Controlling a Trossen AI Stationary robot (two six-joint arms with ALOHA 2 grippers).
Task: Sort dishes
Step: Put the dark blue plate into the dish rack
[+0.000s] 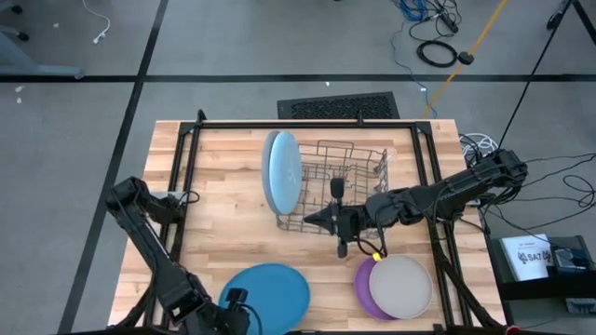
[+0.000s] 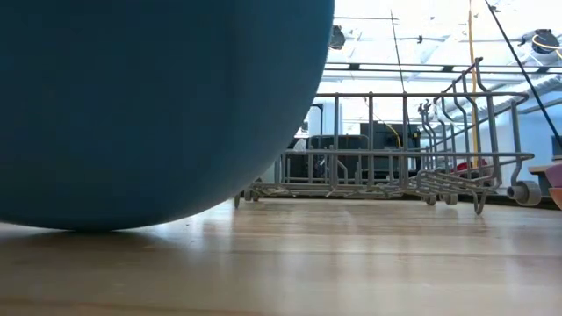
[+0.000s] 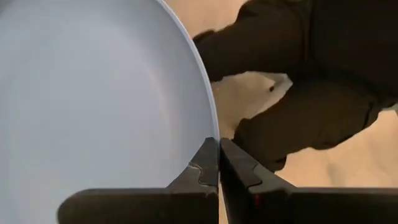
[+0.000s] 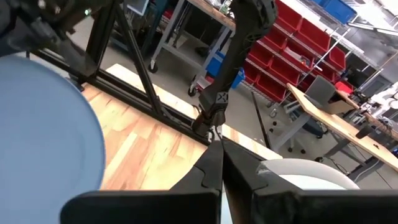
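A darker blue plate [image 1: 275, 290] sits at the table's near edge, left of centre, and fills the low view's left [image 2: 149, 105]. My left gripper [image 1: 238, 302] is shut on it. A light blue plate [image 1: 279, 172] stands on its edge in the left end of the grey wire rack [image 1: 340, 186]. My right gripper [image 1: 314, 221] hovers shut at the rack's near left corner with nothing between its fingers [image 4: 221, 158]. A beige-grey plate [image 1: 402, 285] lies on a purple plate [image 1: 361, 287] at the near right. My left gripper [image 3: 219, 163] pinches the darker blue plate's rim [image 3: 210, 127] between its two fingers, on the plate's left side. The fingers slant down at it from the left. The plate is tilted, and in the low view its lower edge [image 2: 88, 226] looks to be on the table.
A black frame [image 1: 298, 124] runs around the tabletop, with rails along the left and right sides. The rack takes up the table's middle. Bare wood [image 1: 223, 186] lies left of the rack and between the two near plates.
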